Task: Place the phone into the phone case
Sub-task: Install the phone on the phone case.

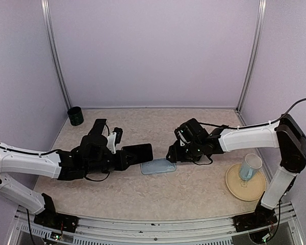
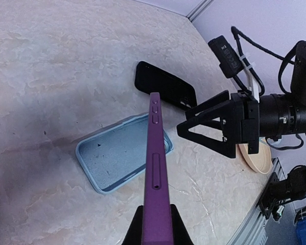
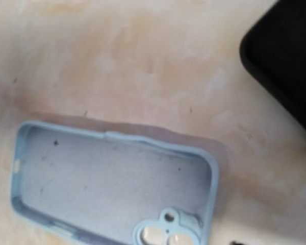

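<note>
Clamping the purple phone (image 2: pixel 155 168) on edge, the left claw (image 2: pixel 157 224) is well up beside the blue phone case (image 1: pixel 158 166). The right claw (image 1: pixel 172 153) hovers at its other end; its jaws are opening.

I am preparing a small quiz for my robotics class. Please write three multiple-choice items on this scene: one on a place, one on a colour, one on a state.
1. Where does the cup stand? A. on the plate B. on a shelf C. in a drawer
2. What colour is the phone case? A. red B. light blue C. yellow
3. The phone is: A. inside the case B. held by the left gripper C. lying on the plate
Answers: 1 A, it stands on the plate; 2 B, its shell is light blue; 3 B, the gripper is shut on it, the case empty.
</note>
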You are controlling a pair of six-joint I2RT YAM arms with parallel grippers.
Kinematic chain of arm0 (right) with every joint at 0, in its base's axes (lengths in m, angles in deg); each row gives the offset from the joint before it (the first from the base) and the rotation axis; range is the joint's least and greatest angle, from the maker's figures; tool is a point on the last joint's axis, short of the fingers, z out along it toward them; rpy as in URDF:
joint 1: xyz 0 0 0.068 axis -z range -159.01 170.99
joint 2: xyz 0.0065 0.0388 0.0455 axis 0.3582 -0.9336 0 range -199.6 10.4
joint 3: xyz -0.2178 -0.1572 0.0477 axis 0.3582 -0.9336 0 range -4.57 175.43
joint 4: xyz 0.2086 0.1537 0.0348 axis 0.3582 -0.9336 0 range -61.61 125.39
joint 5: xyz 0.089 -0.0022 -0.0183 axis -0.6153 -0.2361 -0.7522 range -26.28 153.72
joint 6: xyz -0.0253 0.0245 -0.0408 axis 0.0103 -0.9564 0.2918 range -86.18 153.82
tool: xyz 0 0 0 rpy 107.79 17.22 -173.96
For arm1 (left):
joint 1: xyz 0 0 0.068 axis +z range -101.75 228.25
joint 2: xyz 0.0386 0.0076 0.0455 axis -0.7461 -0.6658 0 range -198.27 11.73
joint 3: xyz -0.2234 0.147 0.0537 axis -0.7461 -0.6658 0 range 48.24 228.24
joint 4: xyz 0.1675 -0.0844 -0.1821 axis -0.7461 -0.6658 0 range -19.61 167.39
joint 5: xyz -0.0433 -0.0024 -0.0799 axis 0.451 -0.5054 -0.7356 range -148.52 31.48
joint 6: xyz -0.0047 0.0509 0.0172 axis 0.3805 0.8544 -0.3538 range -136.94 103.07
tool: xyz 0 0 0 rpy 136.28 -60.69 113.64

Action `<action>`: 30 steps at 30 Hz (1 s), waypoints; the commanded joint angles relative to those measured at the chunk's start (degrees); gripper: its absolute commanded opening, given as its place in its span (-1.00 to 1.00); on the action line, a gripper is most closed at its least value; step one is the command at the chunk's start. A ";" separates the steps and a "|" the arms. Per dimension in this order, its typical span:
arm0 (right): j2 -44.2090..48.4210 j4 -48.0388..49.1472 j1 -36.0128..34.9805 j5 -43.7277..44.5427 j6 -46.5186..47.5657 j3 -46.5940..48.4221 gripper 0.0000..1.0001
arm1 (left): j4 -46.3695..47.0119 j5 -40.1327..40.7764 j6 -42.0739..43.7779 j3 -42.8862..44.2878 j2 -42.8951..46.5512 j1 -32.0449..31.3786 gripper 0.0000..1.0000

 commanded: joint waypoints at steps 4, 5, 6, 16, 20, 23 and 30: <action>7.78 3.37 1.64 -0.09 5.62 -5.76 0.98 | 7.81 -8.18 -2.58 2.55 -3.04 1.63 -1.00; 8.79 4.23 2.11 -0.12 5.77 -6.70 0.99 | 8.32 -9.06 -2.92 2.60 -3.30 1.90 -1.00; 9.64 5.15 2.59 -1.62 5.94 -7.73 0.99 | 8.54 -9.51 -3.27 2.76 -3.82 2.11 -1.00; 12.09 7.33 4.67 -3.45 5.29 -10.27 1.00 | 11.28 -17.06 -5.41 5.23 -8.80 4.38 -1.00; 11.37 8.68 5.53 -7.27 6.59 -10.87 0.99 | 13.43 -20.54 -7.16 5.54 -10.16 5.83 -1.00; 11.10 11.23 5.88 -10.71 8.32 -11.45 0.99 | 12.71 -23.12 -7.51 6.95 -11.13 7.08 -1.00; 9.83 17.20 7.36 -17.63 8.58 -12.79 0.99 | 10.50 -30.42 -8.85 10.35 -16.16 10.15 -1.00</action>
